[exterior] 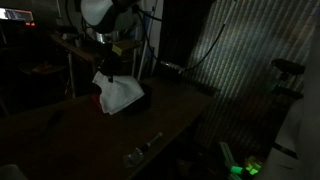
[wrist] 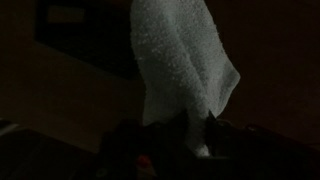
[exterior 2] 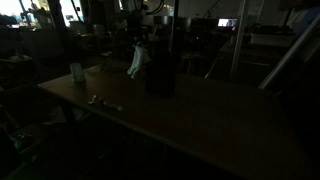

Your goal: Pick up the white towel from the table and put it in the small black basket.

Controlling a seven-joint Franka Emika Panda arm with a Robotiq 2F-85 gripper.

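Your gripper [wrist: 170,140] has its jaws closed on the white towel [wrist: 185,60]. In the wrist view the cloth narrows to a pinched bunch right between the fingers [wrist: 213,135] and fans out wide away from them. In both exterior views the towel [exterior 2: 136,60] hangs straight below the jaws [exterior: 104,68] as a loose, drooping fold. The pictures are too dark to tell whether its lowest corner touches anything.

The small black basket [exterior 2: 160,78] sits on the table [exterior 2: 200,120], below the jaws and just to one side of the hanging cloth. Its rim is hard to make out, so you cannot tell whether the towel [exterior: 120,95] is over the opening or beside it. A small red thing [exterior: 97,89] shows just beside the towel, on the far side from the basket. A pale cup [exterior 2: 77,72] and a small metallic piece [exterior 2: 103,101] lie on the table well away from the jaws.
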